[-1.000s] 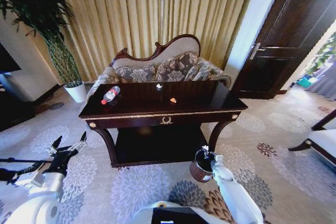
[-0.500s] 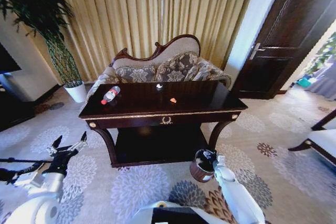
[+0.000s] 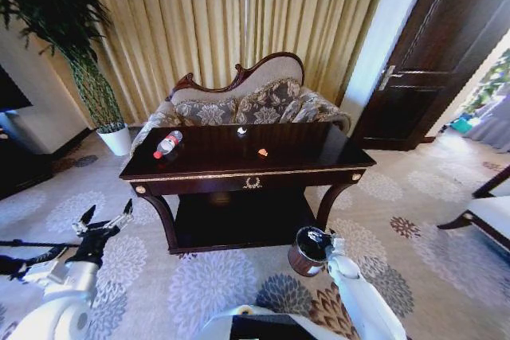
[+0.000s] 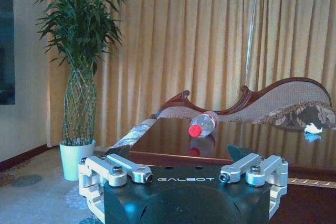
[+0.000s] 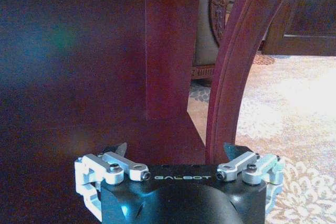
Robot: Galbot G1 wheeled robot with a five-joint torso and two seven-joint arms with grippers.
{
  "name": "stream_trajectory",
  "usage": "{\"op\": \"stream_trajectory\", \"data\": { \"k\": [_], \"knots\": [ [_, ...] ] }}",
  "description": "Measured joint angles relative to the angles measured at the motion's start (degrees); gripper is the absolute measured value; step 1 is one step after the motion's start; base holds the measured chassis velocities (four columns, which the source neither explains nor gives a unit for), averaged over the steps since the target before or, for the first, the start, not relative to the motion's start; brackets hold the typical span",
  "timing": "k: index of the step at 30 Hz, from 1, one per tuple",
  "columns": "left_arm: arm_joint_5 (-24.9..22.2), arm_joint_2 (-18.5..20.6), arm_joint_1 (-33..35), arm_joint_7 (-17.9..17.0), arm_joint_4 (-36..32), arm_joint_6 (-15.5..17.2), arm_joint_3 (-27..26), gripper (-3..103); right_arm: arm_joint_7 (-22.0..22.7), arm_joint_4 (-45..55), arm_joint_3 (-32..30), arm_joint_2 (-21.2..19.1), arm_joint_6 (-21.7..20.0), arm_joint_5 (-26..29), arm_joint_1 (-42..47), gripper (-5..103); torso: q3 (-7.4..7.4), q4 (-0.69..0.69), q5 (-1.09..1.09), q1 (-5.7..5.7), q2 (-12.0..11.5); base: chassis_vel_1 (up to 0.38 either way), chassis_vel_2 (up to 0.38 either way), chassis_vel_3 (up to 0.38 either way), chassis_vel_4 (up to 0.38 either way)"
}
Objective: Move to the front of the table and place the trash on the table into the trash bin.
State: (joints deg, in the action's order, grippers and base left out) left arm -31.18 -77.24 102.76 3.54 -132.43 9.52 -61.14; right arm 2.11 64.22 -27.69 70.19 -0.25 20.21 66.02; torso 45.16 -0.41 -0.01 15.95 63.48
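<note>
Showing the scene from the head view, with both wrist views alongside:

Table: the dark glossy table (image 3: pixel 239 166) with gold trim and a gilt emblem on its front stands at centre frame, its lower shelf in shadow beneath.

Bottle: a clear plastic bottle (image 3: pixel 168 144) with a red label lies on its side at the left end of the tabletop; in the left wrist view it (image 4: pixel 201 124) lies with its red cap toward the camera.

Small litter: an orange-red piece (image 3: pixel 262 151) sits near the middle of the tabletop; a white paper bit (image 3: pixel 241 130) lies behind it toward the far edge, well apart from the bottle. It appears also at the right edge of the left wrist view (image 4: pixel 313 128), as a small crumpled piece.

Trash bin: the reddish-brown trash bin (image 3: pixel 304 250) stands on the carpet at lower centre-right, beside the table's right front leg and much lower than the tabletop.

Left gripper: the left gripper (image 3: pixel 105 224) hangs at the lower left of the head view, off the table's left corner, fingers spread apart and empty.

Right gripper: the right gripper (image 3: pixel 329 242) sits at lower centre-right, just beside the bin's rim; in the right wrist view (image 5: pixel 177 149) its fingers stand wide apart, holding nothing, facing the curved table leg (image 5: pixel 233 66).

Surroundings: a carved-back floral sofa (image 3: pixel 243 101) stands behind the table; a potted plant (image 3: pixel 76 45) fills the upper left.
</note>
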Motion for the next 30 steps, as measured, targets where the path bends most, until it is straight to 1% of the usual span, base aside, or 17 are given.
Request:
{"op": "stream_trajectory", "data": {
  "k": [13,15,17,18,20,21,23,24,26,27,28,30],
  "knots": [
    [-0.28,0.09,-0.05,0.05,0.33,-0.18,-0.34,100,0.35,2.37,-0.24,-0.39,-0.64,0.30,1.42,100,0.00,0.01,0.01,0.00,0.00,0.000,0.000,0.000,0.000],
    [-0.29,0.02,-0.04,0.10,0.37,-0.27,-0.34,100,1.36,5.78,-0.27,-1.12,-0.68,0.87,2.91,100,0.00,0.00,0.01,0.00,0.00,0.000,0.000,0.000,0.000],
    [-0.30,-0.01,-0.12,0.14,0.48,-0.34,-0.27,100,2.07,12.41,-1.14,-2.16,-1.00,2.64,4.98,100,0.00,-0.01,0.01,0.00,0.00,0.000,0.000,0.000,0.000],
    [-0.30,-0.01,-0.12,0.14,0.48,-0.34,-0.27,100,2.07,12.41,-1.14,-2.16,-1.00,2.64,4.98,100,0.00,-0.01,0.01,0.00,0.00,0.000,0.000,0.000,0.000],
    [-0.30,-0.10,-0.25,0.17,0.49,-0.36,0.12,100,3.10,21.35,-2.56,-3.47,-1.94,4.13,6.88,100,0.00,0.00,-0.01,0.00,0.01,0.000,0.000,0.000,0.000],
    [-0.30,-0.10,-0.25,0.17,0.49,-0.36,0.12,100,3.10,21.35,-2.56,-3.47,-1.94,4.13,6.88,100,0.00,0.00,-0.01,0.00,0.01,0.000,0.000,0.000,0.000],
    [-0.29,-0.06,-0.39,0.17,0.23,-0.37,0.41,100,4.78,29.46,-3.72,-4.74,-3.43,5.88,8.25,100,0.00,0.00,-0.01,0.00,0.00,0.000,0.000,0.000,0.000],
    [-0.29,-0.06,-0.39,0.17,0.23,-0.37,0.41,100,4.78,29.46,-3.72,-4.74,-3.43,5.88,8.25,100,0.00,0.00,-0.01,0.00,0.00,0.000,0.000,0.000,0.000],
    [-0.31,0.13,-0.70,0.16,-0.13,-0.37,0.50,100,7.20,36.39,-4.22,-5.97,-4.11,7.01,9.21,100,0.00,0.00,0.00,0.00,0.00,0.000,0.000,0.000,0.000],
    [-0.31,0.13,-0.70,0.16,-0.13,-0.37,0.50,100,7.20,36.39,-4.22,-5.97,-4.11,7.01,9.21,100,0.00,0.00,0.00,0.00,0.00,0.000,0.000,0.000,0.000],
    [-0.36,0.21,-0.92,0.11,-0.21,-0.35,0.50,100,8.61,40.56,-4.22,-6.81,-4.95,8.12,9.89,100,0.00,0.00,0.00,0.00,0.00,0.000,0.000,0.000,0.000],
    [-0.49,0.25,-1.09,0.06,-0.27,-0.33,0.46,100,9.81,46.22,-4.22,-7.83,-7.13,9.78,10.85,100,0.00,0.00,0.00,0.00,0.00,0.000,0.000,0.000,0.000]
  ]
}}
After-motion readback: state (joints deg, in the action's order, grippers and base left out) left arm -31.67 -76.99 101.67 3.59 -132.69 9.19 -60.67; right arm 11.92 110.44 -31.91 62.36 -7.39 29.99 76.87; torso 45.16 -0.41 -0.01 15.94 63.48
